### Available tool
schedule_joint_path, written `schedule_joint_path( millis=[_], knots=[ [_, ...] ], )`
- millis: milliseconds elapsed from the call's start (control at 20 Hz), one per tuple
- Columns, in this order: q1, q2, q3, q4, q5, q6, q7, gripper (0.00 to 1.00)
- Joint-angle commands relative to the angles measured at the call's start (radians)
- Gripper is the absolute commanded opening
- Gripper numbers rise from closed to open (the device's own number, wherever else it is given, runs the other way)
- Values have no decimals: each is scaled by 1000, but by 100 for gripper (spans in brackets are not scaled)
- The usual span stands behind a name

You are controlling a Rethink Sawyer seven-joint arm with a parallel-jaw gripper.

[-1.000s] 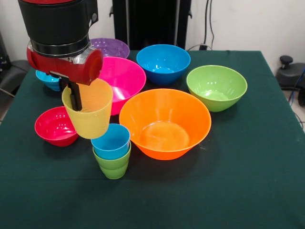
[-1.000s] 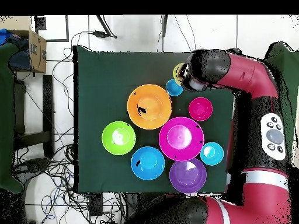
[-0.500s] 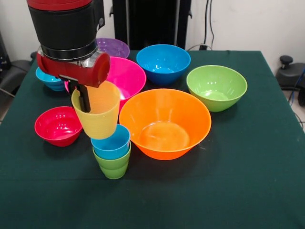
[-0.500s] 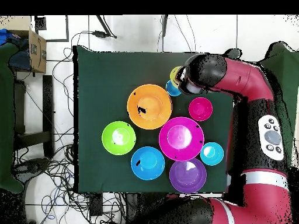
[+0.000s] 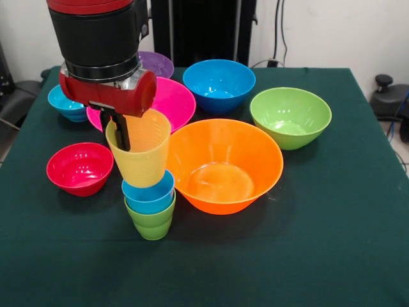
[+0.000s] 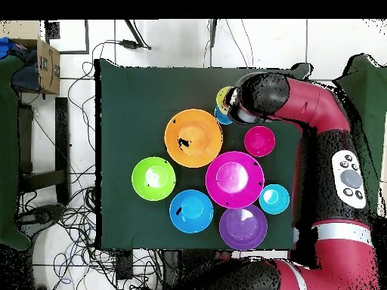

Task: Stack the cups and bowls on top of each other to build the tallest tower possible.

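A dark green cloth covers the table (image 5: pixel 332 243), with a white wall behind. Nearest, beside the orange bowl (image 5: pixel 221 165), the blue cup (image 5: pixel 149 193) sits nested in the green cup (image 5: pixel 153 222). Directly above them, the claw (image 5: pixel 121 131) grips the yellow cup (image 5: pixel 140 153) by its rim. Left of the orange bowl stands the red bowl, and beyond stand the remaining bowls (image 5: pixel 219 83).

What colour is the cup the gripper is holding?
Yellow cup, translucent; clearest in the front view.
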Motion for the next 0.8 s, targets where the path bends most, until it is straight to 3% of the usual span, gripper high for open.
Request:
schedule_joint_path(
  millis=[50,800],
  knots=[
    [-12,5,95,123,-78,-86,-220,0],
    [-24,16,103,157,-116,-146,-192,0]
  ],
)
